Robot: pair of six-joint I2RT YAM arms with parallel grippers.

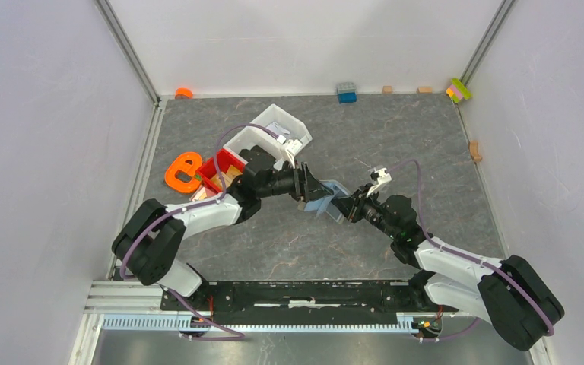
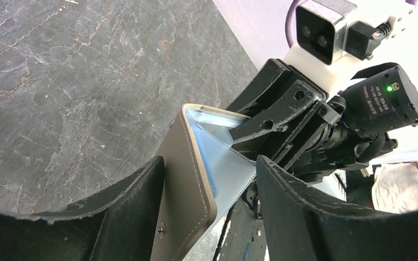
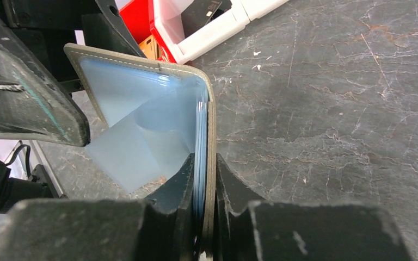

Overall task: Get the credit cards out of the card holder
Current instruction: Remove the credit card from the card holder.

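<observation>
The taupe card holder (image 1: 322,200) hangs open above the middle of the table, between my two grippers. My right gripper (image 3: 205,160) is shut on one flap (image 3: 211,130), pinching it together with the pale blue plastic sleeves (image 3: 198,163) stacked against its inside. The other flap (image 2: 188,179) stands between my left gripper's (image 2: 211,163) fingers and leans against one finger (image 2: 125,212). A clear gap separates it from the other finger (image 2: 305,217), so this gripper is open. A blue sleeve edge (image 2: 208,166) shows behind that flap, beside a pale translucent sleeve (image 2: 231,163).
A white bin (image 1: 281,129) and a red bin (image 1: 224,163) stand back left, just behind my left arm. An orange ring-shaped piece (image 1: 182,171) lies beside them. A blue block (image 1: 346,93) and small coloured blocks (image 1: 458,90) line the back wall.
</observation>
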